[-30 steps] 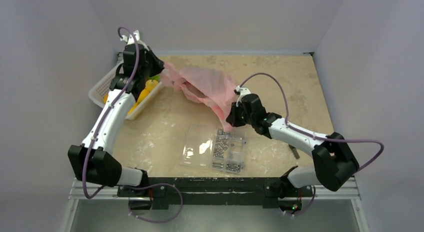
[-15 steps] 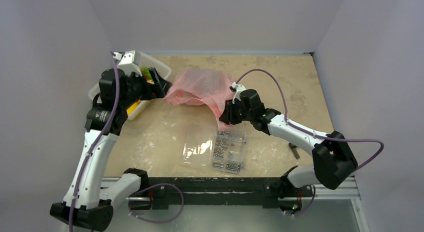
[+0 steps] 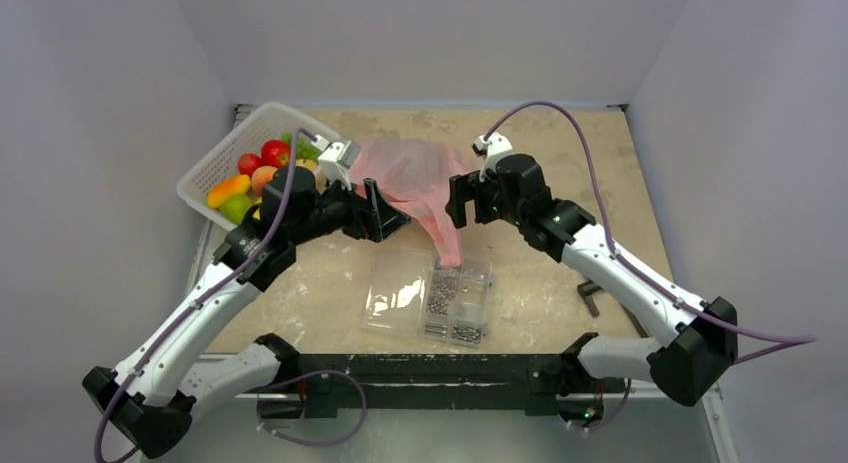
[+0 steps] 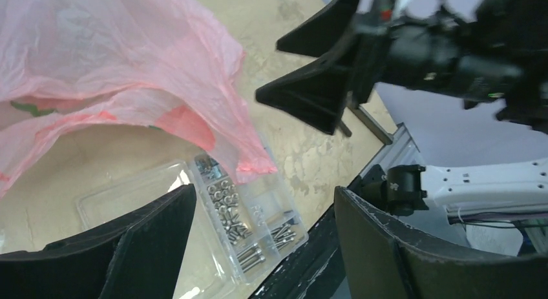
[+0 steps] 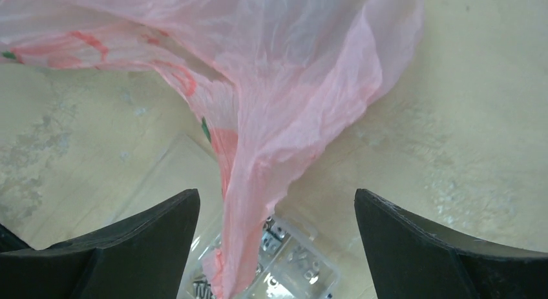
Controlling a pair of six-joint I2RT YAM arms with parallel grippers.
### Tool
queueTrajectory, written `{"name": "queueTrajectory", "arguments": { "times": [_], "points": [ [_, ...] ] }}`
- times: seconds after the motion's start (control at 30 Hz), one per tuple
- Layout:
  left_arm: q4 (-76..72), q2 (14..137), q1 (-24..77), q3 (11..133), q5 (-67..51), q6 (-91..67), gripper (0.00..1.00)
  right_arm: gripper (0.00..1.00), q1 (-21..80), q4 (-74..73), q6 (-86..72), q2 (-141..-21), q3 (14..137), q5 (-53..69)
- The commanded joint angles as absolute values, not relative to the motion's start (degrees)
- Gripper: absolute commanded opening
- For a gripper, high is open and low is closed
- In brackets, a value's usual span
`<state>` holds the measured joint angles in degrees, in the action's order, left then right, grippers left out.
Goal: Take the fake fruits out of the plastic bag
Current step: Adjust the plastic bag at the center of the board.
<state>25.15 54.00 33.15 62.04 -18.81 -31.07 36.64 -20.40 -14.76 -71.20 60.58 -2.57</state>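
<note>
Top external view shows the big bench (image 3: 620, 183). In its middle lies the pink plastic bag (image 3: 400, 173), limp and flat-looking. Its long way runs from far left to a thin tail at near right, and the tail rests on the clear case of screws (image 3: 440, 301). The white basket (image 3: 215, 163) sits far left. The left end effector (image 3: 380, 213) is wide and empty, just beside the bag's left edge. The right end effector (image 3: 468, 203) is wide and empty too, over the tail, so I think it is nearer. The fake fruits (image 3: 262, 161) I can see are in the basket; any in the bag are hidden. The bag's red and green print cannot be read.
</note>
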Motion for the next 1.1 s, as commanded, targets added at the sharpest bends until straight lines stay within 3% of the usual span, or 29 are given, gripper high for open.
{"name": "queueTrajectory", "arguments": {
  "times": [0.0, 0.2, 0.4, 0.7, 0.97, 1.07],
  "points": [
    [17.04, 52.15, 34.01, 58.58, -13.52, -36.91, 0.8, 0.93, 38.07, -15.13, -7.13, -70.9, 64.58, -3.61],
    [23.46, 50.39, 34.0, 60.2, -12.86, -35.38, 0.86, 0.87, 40.3, -7.89, 0.67, -84.28, 71.74, -2.94],
    [28.26, 47.76, 33.95, 59.62, -12.19, -35.02, 0.87, 0.82, 44.17, -15.62, 12.22, -98.19, 83.15, -12.24],
    [28.04, 46.76, 33.98, 57.73, -14.61, -37.04, 0.87, 0.75, 45.54, -16.44, 15.16, -105.25, 84.48, -23.82],
    [26.49, 48.25, 33.97, 56.43, -16.4, -38.51, 0.87, 0.36, 45.53, -15.94, 11.43, -107.0, 86.81, -27.16],
    [26.11, 48.33, 33.95, 55.5, -16.5, -39.07, 0.87, 0.09, 45.61, -15.7, 10.96, -106.68, 87.45, -25.7]
  ]
}}
